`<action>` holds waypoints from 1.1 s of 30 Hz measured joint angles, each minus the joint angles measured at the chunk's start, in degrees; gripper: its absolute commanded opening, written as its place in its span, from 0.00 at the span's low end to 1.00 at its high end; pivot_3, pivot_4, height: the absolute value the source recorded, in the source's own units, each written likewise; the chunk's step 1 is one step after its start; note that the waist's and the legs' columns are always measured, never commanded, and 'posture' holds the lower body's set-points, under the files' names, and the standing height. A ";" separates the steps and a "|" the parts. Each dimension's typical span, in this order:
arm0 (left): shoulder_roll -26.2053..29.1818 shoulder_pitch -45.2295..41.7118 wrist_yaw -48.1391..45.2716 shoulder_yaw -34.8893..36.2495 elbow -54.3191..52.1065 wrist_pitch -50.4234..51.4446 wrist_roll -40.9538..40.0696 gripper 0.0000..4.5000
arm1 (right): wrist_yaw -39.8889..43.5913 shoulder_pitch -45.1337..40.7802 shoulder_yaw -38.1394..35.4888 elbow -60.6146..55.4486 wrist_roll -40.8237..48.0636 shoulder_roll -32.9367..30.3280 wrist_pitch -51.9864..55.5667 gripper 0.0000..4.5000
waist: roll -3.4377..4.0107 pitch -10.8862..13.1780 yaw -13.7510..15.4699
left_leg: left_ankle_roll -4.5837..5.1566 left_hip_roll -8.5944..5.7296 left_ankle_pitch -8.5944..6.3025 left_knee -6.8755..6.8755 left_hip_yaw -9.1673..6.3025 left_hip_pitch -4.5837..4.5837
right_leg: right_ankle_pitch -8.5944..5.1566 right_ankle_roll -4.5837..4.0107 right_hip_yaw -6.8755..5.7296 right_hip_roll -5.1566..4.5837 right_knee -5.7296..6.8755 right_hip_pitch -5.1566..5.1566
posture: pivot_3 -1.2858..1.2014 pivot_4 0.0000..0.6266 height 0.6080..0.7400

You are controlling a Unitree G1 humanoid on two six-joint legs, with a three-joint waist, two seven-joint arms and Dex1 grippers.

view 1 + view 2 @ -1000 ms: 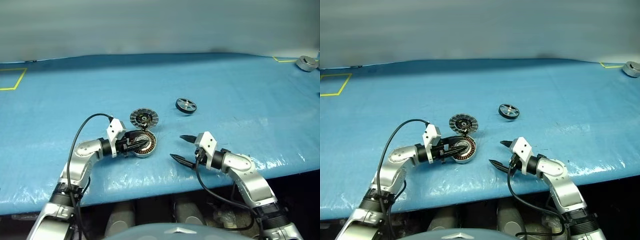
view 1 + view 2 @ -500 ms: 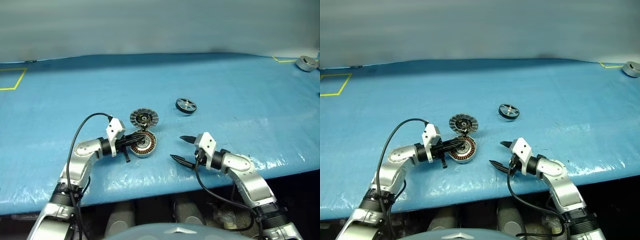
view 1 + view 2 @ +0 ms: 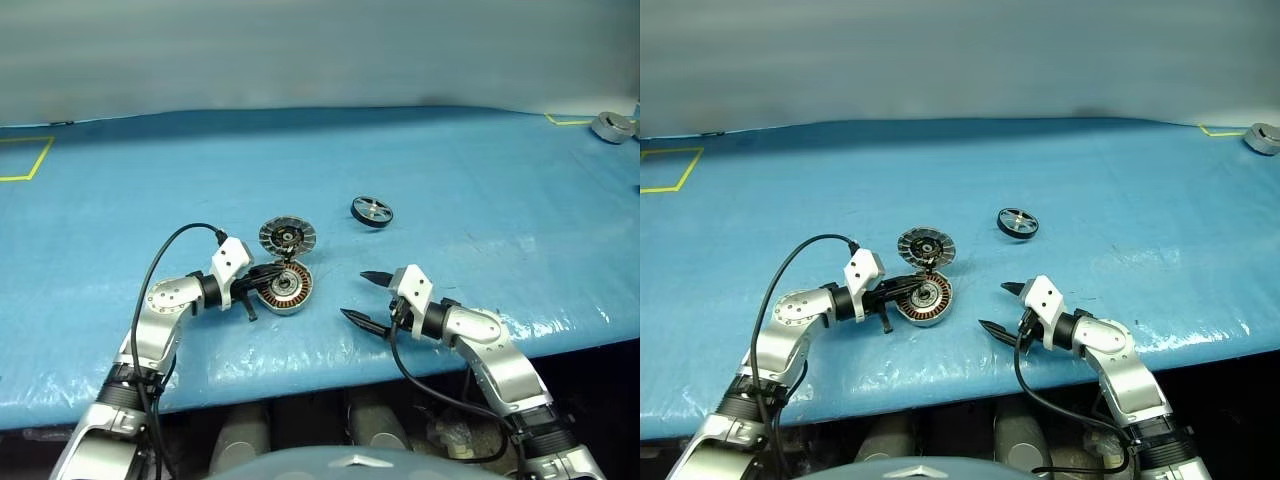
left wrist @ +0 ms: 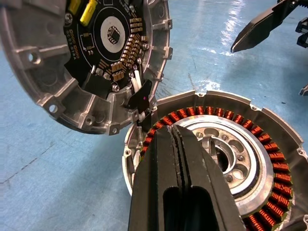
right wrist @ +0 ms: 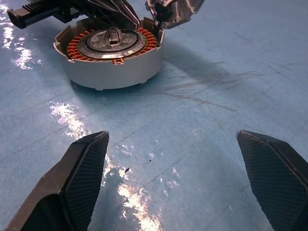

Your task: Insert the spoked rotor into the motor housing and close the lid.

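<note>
the motor housing [image 3: 285, 288] sits open on the blue table cover [image 3: 480, 200] with the lid [image 3: 288, 236] propped against its far edge, and the left gripper [image 3: 270, 277], fingers pressed together on nothing, reaches in over the copper windings. the right gripper [image 3: 362, 297] hangs just beside the housing with fingers spread wide and empty. the spoked rotor [image 3: 372, 211] lies apart farther back, yellow tape [image 3: 25, 160] marks a far corner, and a small grey part [image 3: 612, 126] rests at the other far corner before a plain grey wall.

We count one motor housing [image 3: 286, 287], one lid [image 3: 287, 236], one spoked rotor [image 3: 372, 211], one further round grey part [image 3: 612, 126] at 2 o'clock, two yellow tape squares [image 3: 22, 157], and two grippers.
</note>
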 measured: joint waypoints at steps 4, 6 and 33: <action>-2.54 0.08 -0.18 0.80 0.14 -0.51 -3.08 0.00 | 0.03 0.00 0.01 0.03 0.00 0.00 -0.03 1.00 | 0.00 0.00 0.08 | 0.00 -0.01 0.00 0.02 -0.01 -0.05 | 0.03 0.04 0.00 -0.01 -0.01 -0.02 | 0.52 0.24 1.00; -2.85 0.08 -0.81 1.37 -0.49 -0.08 -5.21 0.00 | 0.04 0.00 0.01 0.04 0.00 0.00 -0.04 1.00 | 0.00 0.00 0.02 | 0.00 0.00 0.00 0.02 -0.01 -0.05 | 0.03 0.05 0.00 0.00 0.00 -0.03 | 0.52 0.24 1.00; 2.18 -1.13 0.98 -2.50 -2.09 1.28 3.75 0.00 | -0.24 -0.09 0.09 0.11 -0.15 0.19 -0.04 1.00 | 0.02 -0.02 -0.06 | 0.00 0.00 0.00 0.06 0.01 0.12 | 0.02 0.04 0.01 0.00 0.01 0.13 | 0.52 0.24 1.00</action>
